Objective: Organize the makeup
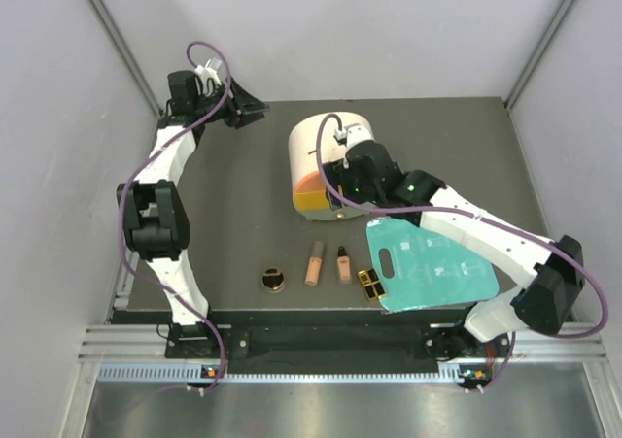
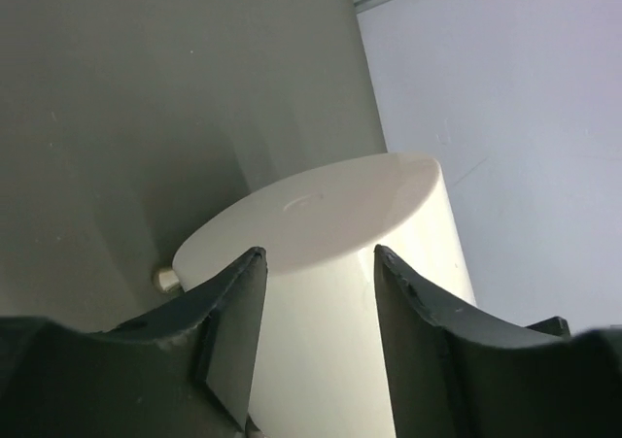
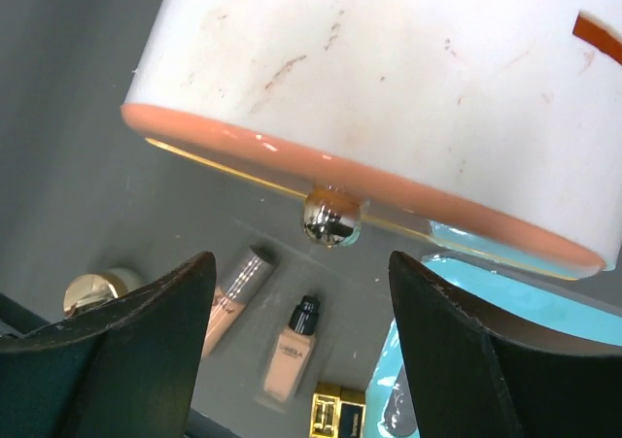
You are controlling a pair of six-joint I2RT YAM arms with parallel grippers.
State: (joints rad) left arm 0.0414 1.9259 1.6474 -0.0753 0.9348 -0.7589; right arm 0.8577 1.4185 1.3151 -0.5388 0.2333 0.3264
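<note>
Your right hand (image 3: 301,263) hangs released at the box's (image 1: 309,149) orange rim; your left hand (image 2: 319,253) is released too. The tubes (image 1: 314,261) and compact (image 1: 273,281) line the bench's (image 1: 233,215) near edge.

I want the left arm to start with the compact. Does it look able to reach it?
Probably yes: the compact lies alone on the table, on that arm's side, with nothing over it. The left gripper, open, sits far back and would have to swing round.

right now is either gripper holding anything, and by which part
Nothing is held. The right gripper is open, pointed at the shiny round knob on the orange-rimmed cream cylindrical box; the left gripper is open and empty too.
</note>
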